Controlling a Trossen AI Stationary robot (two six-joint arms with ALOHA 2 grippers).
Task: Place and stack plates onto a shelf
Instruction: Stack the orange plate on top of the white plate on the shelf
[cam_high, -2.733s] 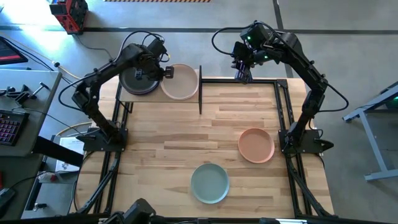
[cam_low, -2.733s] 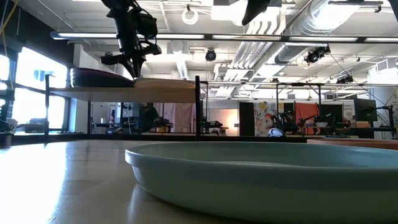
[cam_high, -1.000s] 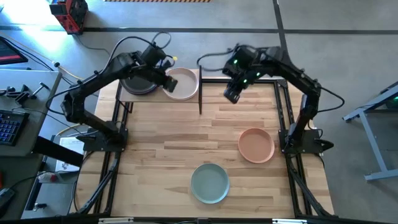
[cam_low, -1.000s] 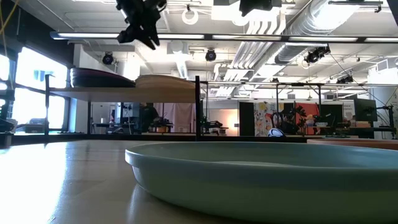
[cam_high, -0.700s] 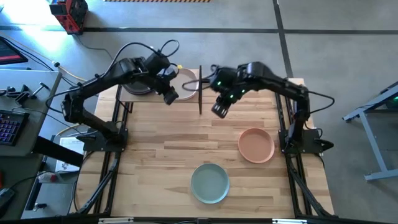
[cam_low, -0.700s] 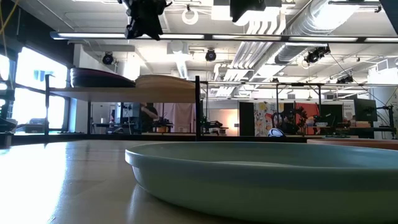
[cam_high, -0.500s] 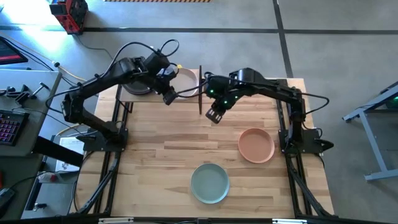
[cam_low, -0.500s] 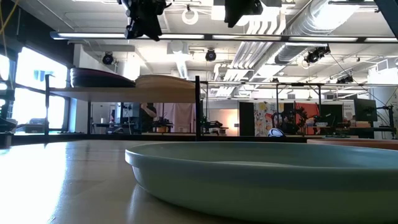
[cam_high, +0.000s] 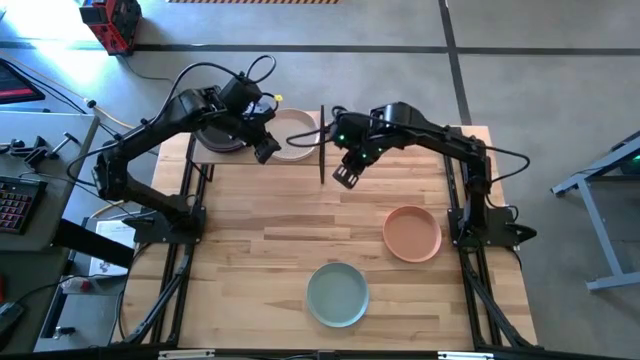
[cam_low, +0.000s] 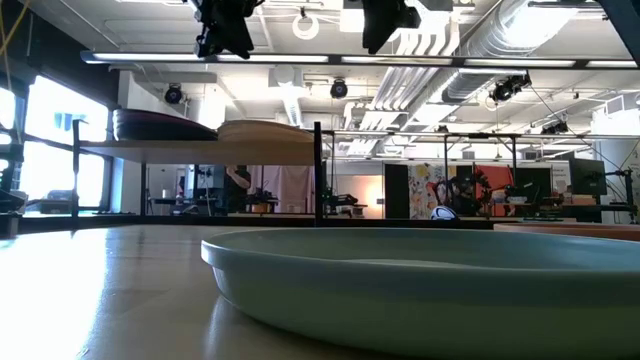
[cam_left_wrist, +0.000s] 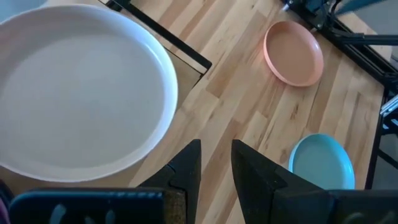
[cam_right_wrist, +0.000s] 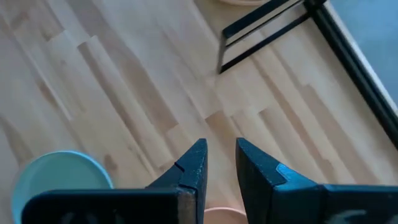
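Plates were split between two places: from above, a dark stack (cam_high: 222, 132) and a cream plate (cam_high: 292, 134) sat on the shelf (cam_high: 312, 128), while the orange plate (cam_high: 412, 233) and green plate (cam_high: 337, 293) waited on the table (cam_high: 260, 230). The left gripper (cam_high: 266, 150) hovered just off the cream plate. The right gripper (cam_high: 344, 177) hung over bare table.

At table height, the shelf (cam_low: 200, 150) stood raised, probably why each plate needed lifting.

Each wrist view showed its fingers (cam_left_wrist: 186, 163) (cam_right_wrist: 193, 163) slightly parted, holding nothing.

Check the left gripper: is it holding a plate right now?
No. The left gripper is open and empty, above the cream plate on the shelf.
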